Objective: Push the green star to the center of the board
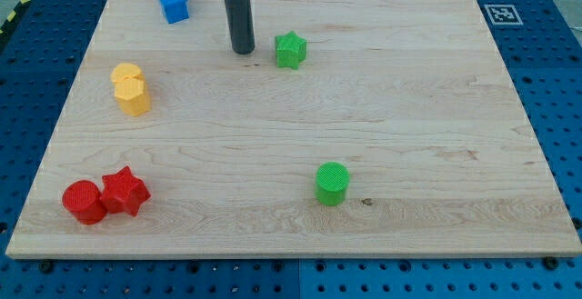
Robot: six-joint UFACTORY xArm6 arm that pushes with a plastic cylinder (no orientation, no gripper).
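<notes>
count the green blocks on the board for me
2: the green star near the view's top, just to the view's right of my tip, and the green cylinder lower down. None seems hidden.

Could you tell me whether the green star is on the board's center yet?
Not yet: the green star sits near the view's top edge, just right of my tip.

Lab: blue pegboard bench (55, 8), fiducial tag (502, 14)

mid-board: bare wood | near centre: green cylinder (332, 183) below | edges: other blocks well apart
</notes>
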